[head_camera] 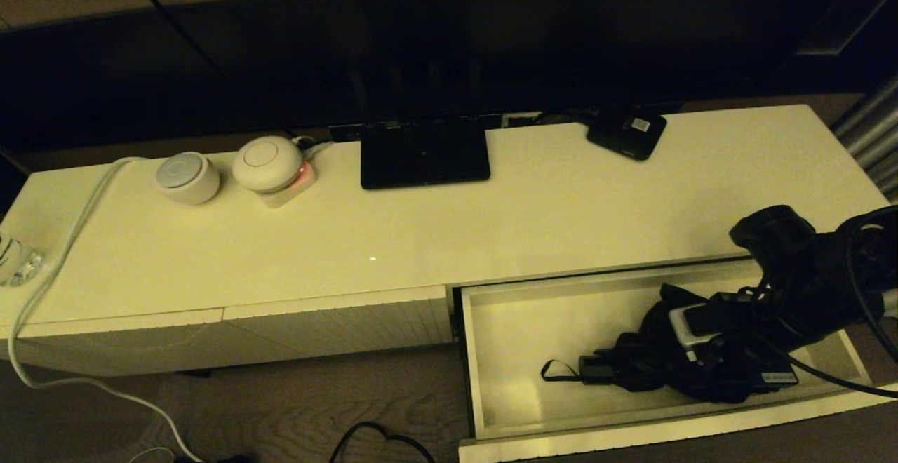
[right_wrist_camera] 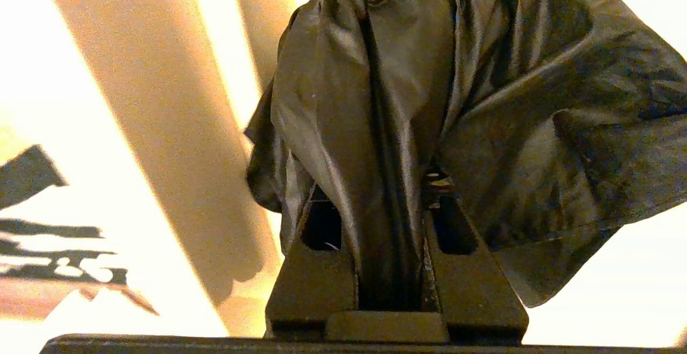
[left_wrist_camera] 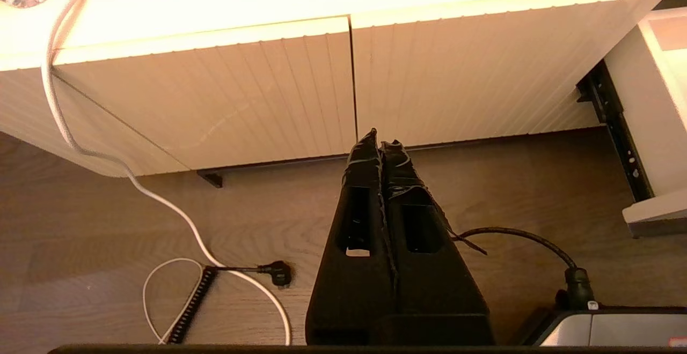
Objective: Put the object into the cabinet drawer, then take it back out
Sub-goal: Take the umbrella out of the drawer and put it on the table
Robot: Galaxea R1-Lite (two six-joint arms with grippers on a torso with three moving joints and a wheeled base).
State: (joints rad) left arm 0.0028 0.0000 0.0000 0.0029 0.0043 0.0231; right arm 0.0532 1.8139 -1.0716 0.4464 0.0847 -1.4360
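The cabinet drawer [head_camera: 523, 351] stands pulled open at the right of the cream cabinet, its front [head_camera: 631, 435] nearest me. The black folding umbrella [head_camera: 652, 365] lies inside it, with its short handle [head_camera: 596, 369] and wrist loop [head_camera: 553, 372] pointing left. My right arm [head_camera: 793, 287] reaches down into the drawer from the right. In the right wrist view, the right gripper [right_wrist_camera: 389, 193] is shut on the umbrella [right_wrist_camera: 375, 102], with bunched fabric pinched between its fingers [right_wrist_camera: 314, 273]. My left gripper [left_wrist_camera: 380, 139] is shut on nothing, low in front of the closed ribbed fronts [left_wrist_camera: 214, 91].
On the cabinet top stand a flat black stand plate [head_camera: 424, 151], a small black box with a white label [head_camera: 626, 132], two round white devices [head_camera: 187, 177] [head_camera: 268, 163] and a glass item [head_camera: 17, 259]. A white cable [head_camera: 63, 252] trails to the floor.
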